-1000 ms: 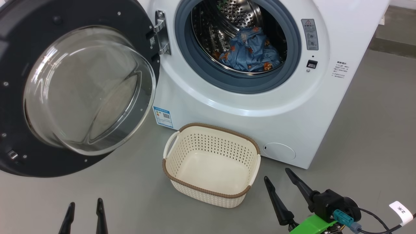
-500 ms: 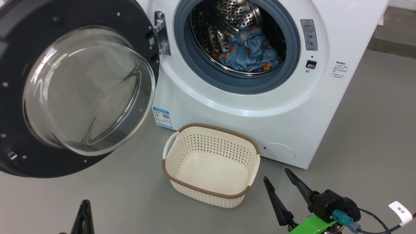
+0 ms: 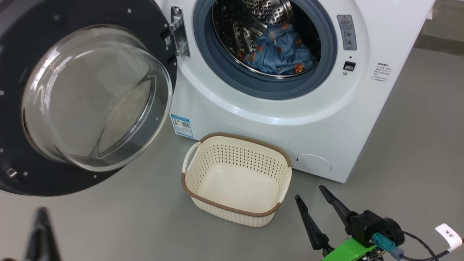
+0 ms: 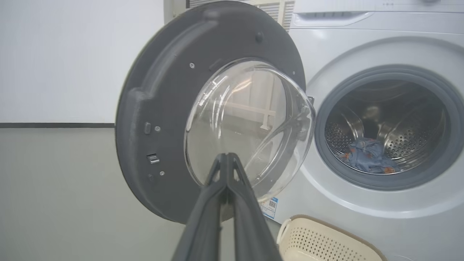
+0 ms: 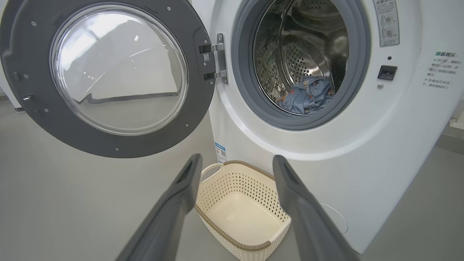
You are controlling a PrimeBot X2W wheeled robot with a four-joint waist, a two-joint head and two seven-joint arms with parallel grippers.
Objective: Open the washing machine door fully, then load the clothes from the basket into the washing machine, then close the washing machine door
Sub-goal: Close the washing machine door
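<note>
- The washer (image 3: 275, 123) takes up the upper half of your head view. Its top edge is cut off, and so is the upper part of the drum.
- The door (image 3: 95, 98) is swung wide open to the left on its hinge. Its black rim runs off the left and top edges of the view. The glass bowl bulges toward you.
- The basket (image 3: 232, 216) sits on the floor just in front of the washer, below the drum opening. Its whole inner floor is visible.
- The clothes (image 3: 277, 54) lie in a blue heap low in the drum, their lower edge hidden behind the grey gasket.
- Your right gripper (image 3: 308, 191) hangs near the basket's right side, fingers spread apart, holding nothing.
- Your left gripper (image 3: 41, 232) is a dark blur at the lower left, cut off by the bottom edge. In its wrist view the tips meet, pressed together on nothing, pointing at the door glass.
</note>
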